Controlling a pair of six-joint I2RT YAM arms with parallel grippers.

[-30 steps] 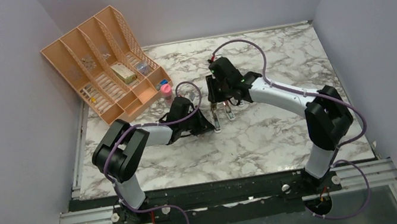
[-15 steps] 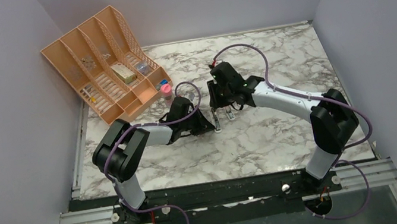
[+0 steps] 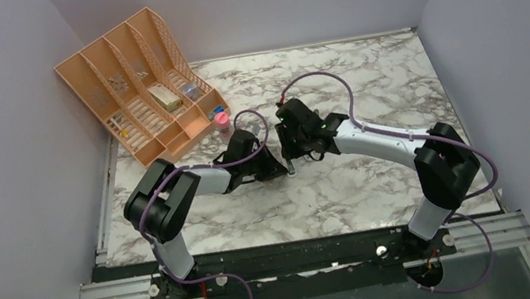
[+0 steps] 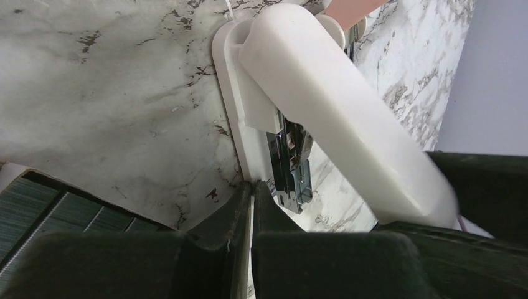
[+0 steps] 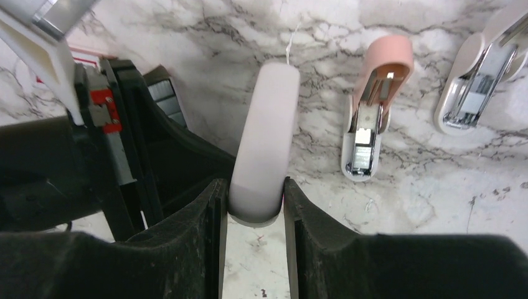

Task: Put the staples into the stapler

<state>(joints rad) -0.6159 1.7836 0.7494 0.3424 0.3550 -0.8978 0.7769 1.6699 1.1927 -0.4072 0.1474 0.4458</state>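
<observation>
The left arm [image 3: 207,181] and right arm [image 3: 376,136] reach low and inward, tips nearly meeting, the left gripper [image 4: 251,190] with fingers pressed together, the right gripper [image 5: 254,196] pinching the stapler [image 5: 264,124] by its white top.

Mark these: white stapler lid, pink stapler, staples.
white stapler lid [image 5: 263,131]: right wrist view, mid-length of the rounded top.
pink stapler [image 5: 372,115]: right wrist view, metal channel at its middle.
staples [image 4: 43,208]: left wrist view, top of the strips, lower left.
</observation>
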